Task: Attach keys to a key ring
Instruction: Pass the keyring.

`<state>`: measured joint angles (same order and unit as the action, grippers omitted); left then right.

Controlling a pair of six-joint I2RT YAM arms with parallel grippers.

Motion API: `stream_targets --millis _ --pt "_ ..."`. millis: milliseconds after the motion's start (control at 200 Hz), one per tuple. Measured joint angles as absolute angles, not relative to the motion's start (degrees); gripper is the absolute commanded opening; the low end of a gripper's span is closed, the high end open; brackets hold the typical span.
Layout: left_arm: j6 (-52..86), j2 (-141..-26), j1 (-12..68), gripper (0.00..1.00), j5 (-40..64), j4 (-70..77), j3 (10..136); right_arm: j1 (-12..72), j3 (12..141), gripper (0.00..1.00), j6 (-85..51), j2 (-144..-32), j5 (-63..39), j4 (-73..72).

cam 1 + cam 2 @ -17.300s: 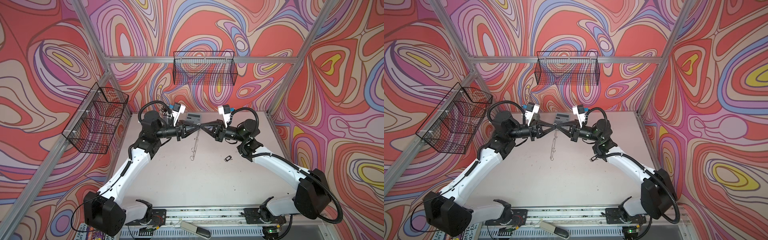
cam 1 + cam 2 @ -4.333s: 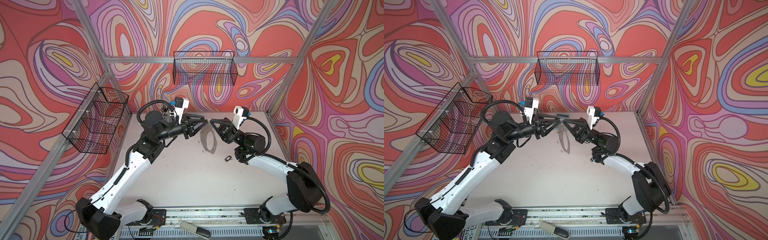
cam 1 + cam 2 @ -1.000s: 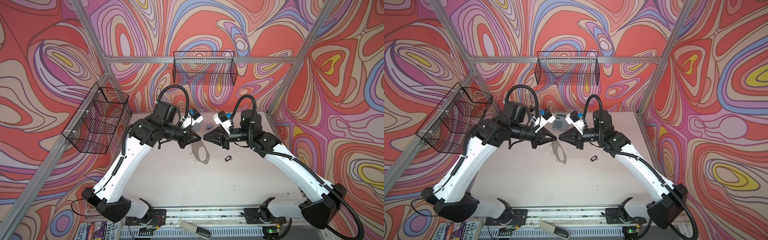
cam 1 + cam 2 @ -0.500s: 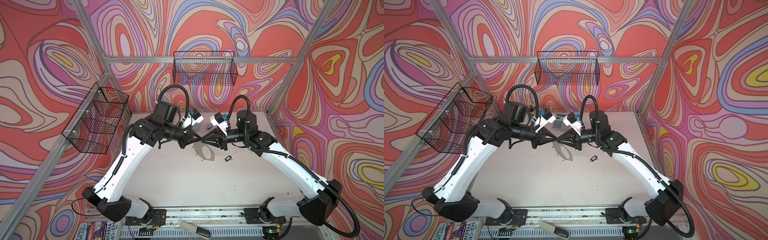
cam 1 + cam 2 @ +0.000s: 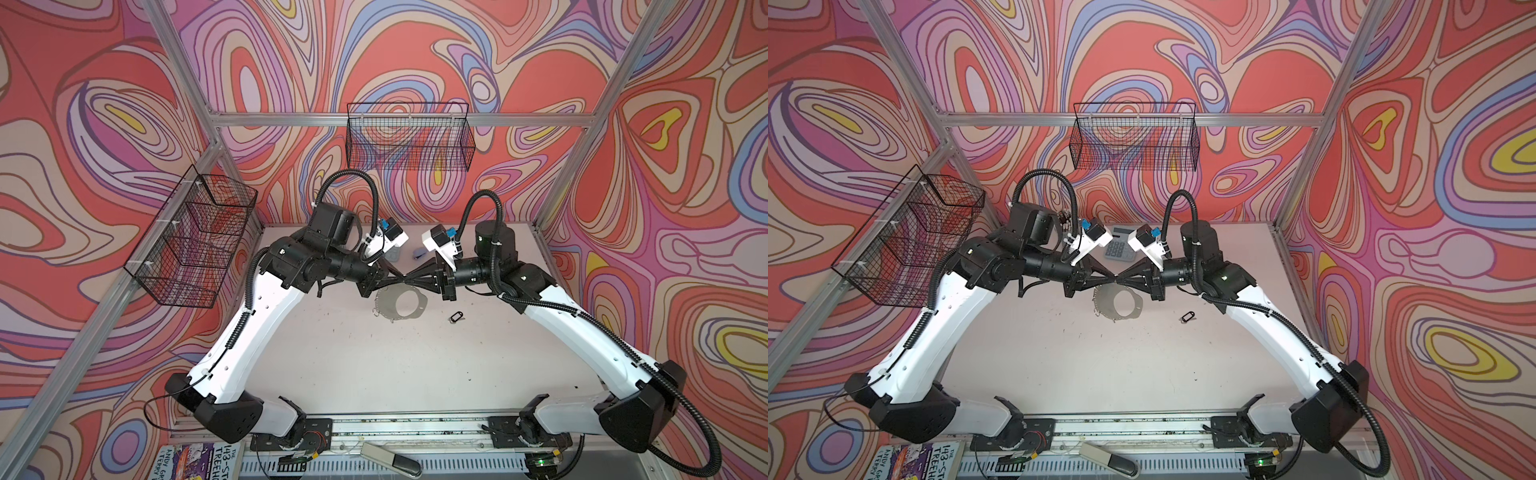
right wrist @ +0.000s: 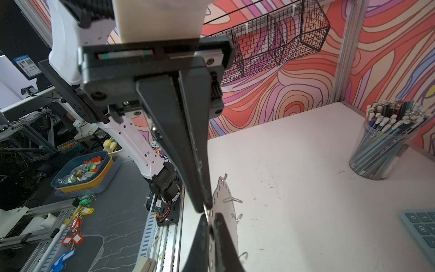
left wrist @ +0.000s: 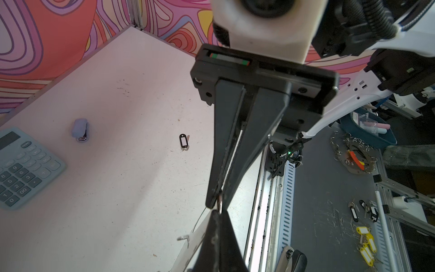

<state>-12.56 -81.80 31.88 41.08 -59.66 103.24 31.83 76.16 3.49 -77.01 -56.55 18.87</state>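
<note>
Key ring (image 5: 384, 304): where is it over the tabletop (image 5: 374, 365)?

Lifted off it, I'd say, toward the far middle, hanging between the two arms in both top views. Its upper rim is where the two pincers meet tip to tip.

What is different from a second ago?

Then only the left pincer (image 5: 400, 279) had it, and the right pincer (image 5: 414, 279) stood apart to the right, jaws slightly parted. Now the right one has come in and closed fully on the rim, just beside the left, which is clamped tight on the same edge. The right wrist view shows the ring's plate passing between that pincer's own fingers.

What does that mean for the job?

My judgement: the ring is braced from both sides, steadier for working one of its small wire loops (image 6: 233, 200). But both pincers are now occupied.

And the keys (image 5: 456, 317)?

Lying on the tabletop, right of the ring and a little nearer, well apart from either pincer. Nothing is attached yet; one pincer would have to let go to fetch them.
</note>
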Motion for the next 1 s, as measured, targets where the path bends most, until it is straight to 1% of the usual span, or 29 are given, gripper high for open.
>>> stream_targets --millis 115,140,160,255,366,621,726,937,952,982,1002 --pt "-12.99 -81.82 31.88 0.0 41.08 -59.83 103.24 31.83 75.48 0.0 3.07 -76.82 -56.69 17.96" --pt "-13.1 -81.82 31.88 0.0 41.08 -59.83 103.24 31.83 75.26 0.1 2.92 -76.71 -56.73 17.61" --pt "-13.28 -81.82 31.88 0.0 41.12 -59.83 103.24 31.83 75.07 0.12 2.81 -76.62 -56.73 17.3" --pt "-13.32 -81.82 31.88 0.0 41.39 -59.77 103.24 31.86 74.65 0.15 2.57 -76.29 -56.82 16.64" --pt "-13.32 -81.82 31.88 0.0 41.56 -59.64 103.18 31.9 74.67 0.15 2.61 -76.18 -57.12 16.21" --pt "-13.32 -81.8 31.88 0.0 42.17 -59.24 102.8 31.9 75.07 0.14 2.68 -76.2 -57.74 16.32" --pt "-13.39 -81.71 31.79 0.0 42.09 -59.24 102.65 31.79 75.07 0.0 2.72 -76.25 -58.11 16.78" --pt "-13.5 -81.34 31.73 0.0 42.15 -59.11 102.35 31.77 75.11 0.0 2.55 -76.25 -58.52 16.75" --pt "-13.47 -81.23 31.73 0.05 42.15 -58.94 102.21 31.79 75.11 0.0 2.44 -76.25 -58.5 16.71" --pt "-13.41 -81.03 31.73 0.19 42.13 -58.52 101.91 31.77 75.07 0.0 2.15 -76.25 -58.5 16.43" --pt "-13.3 -80.9 31.7 0.25 42.13 -58.24 101.69 31.77 74.98 0.0 1.98 -76.25 -58.43 16.16"
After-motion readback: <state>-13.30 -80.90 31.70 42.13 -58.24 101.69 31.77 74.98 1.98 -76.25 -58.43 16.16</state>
